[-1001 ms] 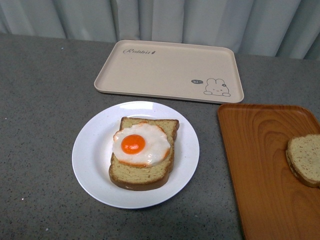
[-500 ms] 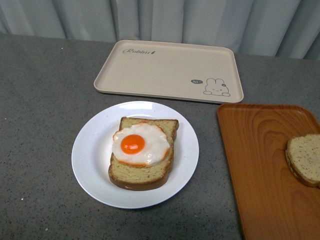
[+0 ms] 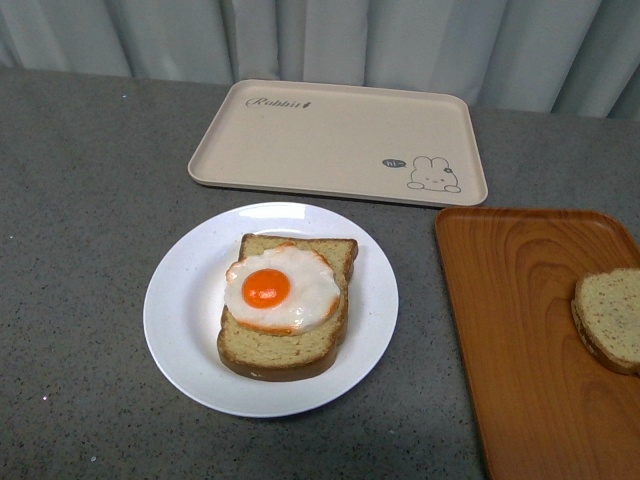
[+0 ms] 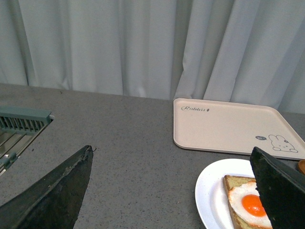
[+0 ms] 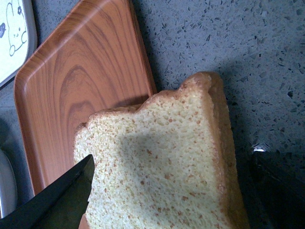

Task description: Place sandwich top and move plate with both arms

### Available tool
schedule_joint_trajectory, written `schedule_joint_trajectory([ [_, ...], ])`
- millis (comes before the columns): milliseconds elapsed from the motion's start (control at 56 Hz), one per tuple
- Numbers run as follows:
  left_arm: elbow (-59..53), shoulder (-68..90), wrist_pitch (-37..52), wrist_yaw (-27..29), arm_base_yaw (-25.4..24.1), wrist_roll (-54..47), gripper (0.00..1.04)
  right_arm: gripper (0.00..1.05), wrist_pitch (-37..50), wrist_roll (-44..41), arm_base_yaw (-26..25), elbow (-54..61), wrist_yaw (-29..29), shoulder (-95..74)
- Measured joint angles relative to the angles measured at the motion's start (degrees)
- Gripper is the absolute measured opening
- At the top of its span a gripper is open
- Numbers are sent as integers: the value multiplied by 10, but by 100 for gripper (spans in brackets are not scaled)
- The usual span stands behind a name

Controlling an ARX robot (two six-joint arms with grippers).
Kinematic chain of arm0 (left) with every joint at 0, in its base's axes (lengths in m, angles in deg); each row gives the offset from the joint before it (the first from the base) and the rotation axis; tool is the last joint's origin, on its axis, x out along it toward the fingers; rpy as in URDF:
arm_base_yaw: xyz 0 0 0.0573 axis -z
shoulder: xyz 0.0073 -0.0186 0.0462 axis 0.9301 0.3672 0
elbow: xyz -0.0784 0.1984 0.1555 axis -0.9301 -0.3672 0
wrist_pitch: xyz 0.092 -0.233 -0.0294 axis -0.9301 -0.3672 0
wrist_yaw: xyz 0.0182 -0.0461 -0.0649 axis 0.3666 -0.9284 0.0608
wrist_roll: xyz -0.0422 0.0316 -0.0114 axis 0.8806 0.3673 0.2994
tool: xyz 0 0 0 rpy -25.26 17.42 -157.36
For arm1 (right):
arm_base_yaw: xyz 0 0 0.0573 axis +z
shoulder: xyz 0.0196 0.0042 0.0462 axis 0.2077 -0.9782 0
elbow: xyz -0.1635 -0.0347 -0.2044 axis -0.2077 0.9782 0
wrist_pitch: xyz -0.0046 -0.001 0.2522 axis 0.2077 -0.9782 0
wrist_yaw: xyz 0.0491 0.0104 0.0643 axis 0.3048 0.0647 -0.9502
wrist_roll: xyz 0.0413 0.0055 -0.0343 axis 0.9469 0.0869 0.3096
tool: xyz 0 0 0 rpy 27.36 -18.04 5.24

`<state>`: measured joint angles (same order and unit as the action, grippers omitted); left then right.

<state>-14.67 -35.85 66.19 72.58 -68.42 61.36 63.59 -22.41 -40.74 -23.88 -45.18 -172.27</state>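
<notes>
The white plate [image 3: 185,300] sits mid-table and holds a thick bread slice with a fried egg [image 3: 282,288] on top. The sandwich top [image 3: 610,318], a tan speckled slice, lies at the right edge of the orange tray [image 3: 520,320]. Neither arm shows in the front view. In the right wrist view my right gripper [image 5: 174,160] is open just above the sandwich top [image 5: 162,143], one jaw on each side; the slice overhangs the tray edge. In the left wrist view my left gripper [image 4: 171,150] is open and empty, left of the plate [image 4: 209,195].
A beige rabbit-print tray [image 3: 330,135] lies behind the plate, with a curtain behind the table. A green-edged rack [image 4: 19,121] stands at the far left in the left wrist view. The orange tray [image 5: 76,86] is otherwise bare.
</notes>
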Motion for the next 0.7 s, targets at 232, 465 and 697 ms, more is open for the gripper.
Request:
schedule_joint_trajectory([
  [232, 0, 0, 0, 0, 0, 0, 98, 66, 1, 0, 0, 0, 8, -1],
  [465, 0, 0, 0, 0, 0, 0, 98, 28, 1, 0, 0, 0, 11, -1],
  [697, 0, 0, 0, 0, 0, 0, 98, 3, -2, 0, 5, 1, 2, 14],
])
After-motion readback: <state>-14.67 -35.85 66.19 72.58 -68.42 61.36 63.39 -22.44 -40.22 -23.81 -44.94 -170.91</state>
